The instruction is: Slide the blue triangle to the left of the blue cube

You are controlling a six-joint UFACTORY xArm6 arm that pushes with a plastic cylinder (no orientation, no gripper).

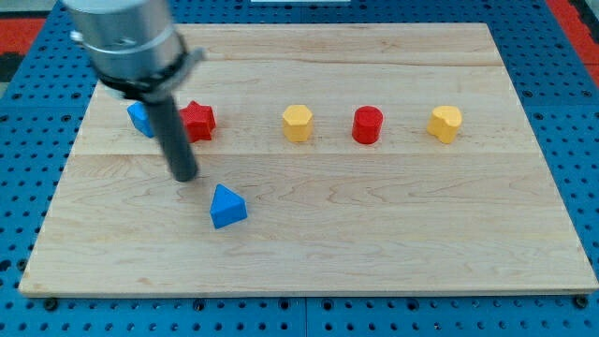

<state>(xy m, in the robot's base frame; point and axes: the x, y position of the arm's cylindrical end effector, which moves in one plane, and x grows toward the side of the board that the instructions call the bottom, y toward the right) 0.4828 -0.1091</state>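
The blue triangle (pixel 227 207) lies on the wooden board (pixel 374 234), left of centre and toward the view's bottom. The blue cube (pixel 140 119) sits at the view's upper left, partly hidden behind the rod. My tip (pixel 185 175) rests on the board between them, just above and to the left of the blue triangle and below and to the right of the blue cube. It stands a short gap from the triangle.
A red star-shaped block (pixel 198 120) sits right beside the rod, next to the blue cube. Further right in the same row are a yellow hexagonal block (pixel 298 123), a red cylinder (pixel 367 124) and a yellow heart-shaped block (pixel 445 124). A blue pegboard (pixel 28 168) surrounds the board.
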